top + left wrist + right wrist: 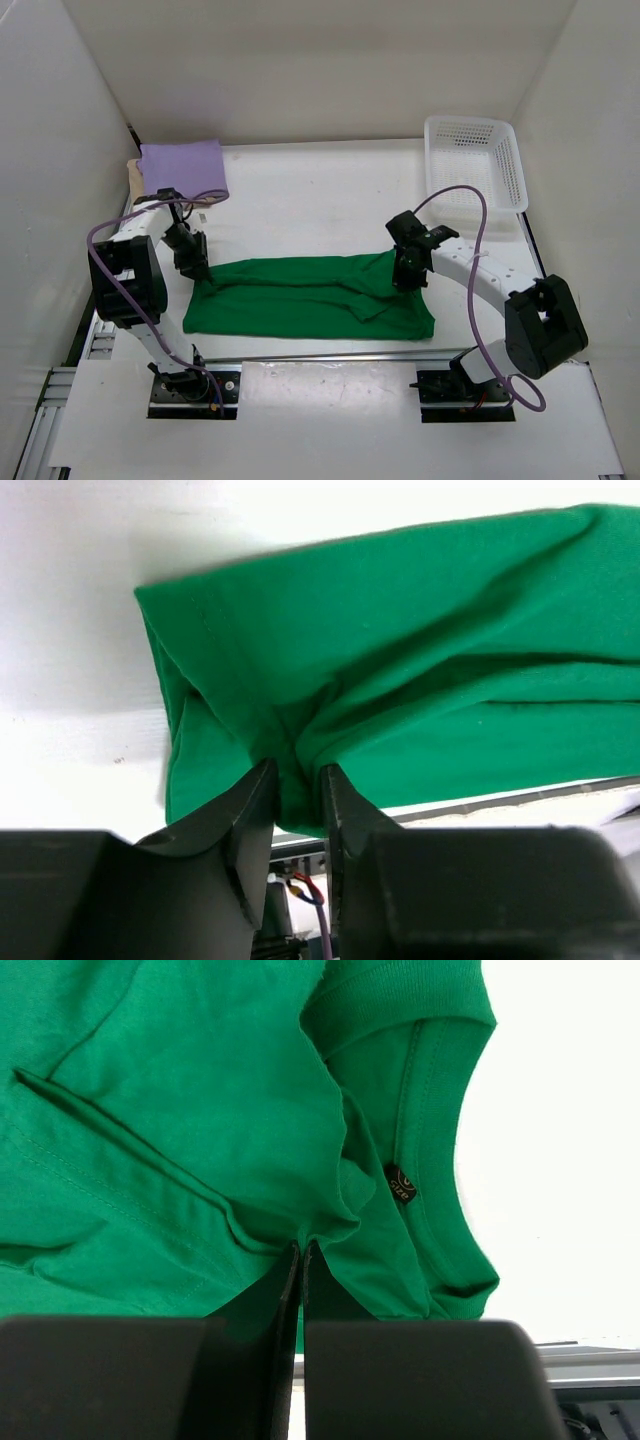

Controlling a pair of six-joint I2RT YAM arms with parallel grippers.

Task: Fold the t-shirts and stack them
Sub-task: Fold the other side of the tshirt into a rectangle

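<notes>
Since my right gripper [301,1252] is clamped on just a thin pinch at one end of the green t-shirt [310,297] and my left gripper is still closing at the other, the cloth might slip out mid-fold tbh.

Green t-shirt [300,300], purple t-shirt [182,166], white basket [470,122]

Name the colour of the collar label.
Black. The label on the green shirt shows best in the right wrist view.
</notes>
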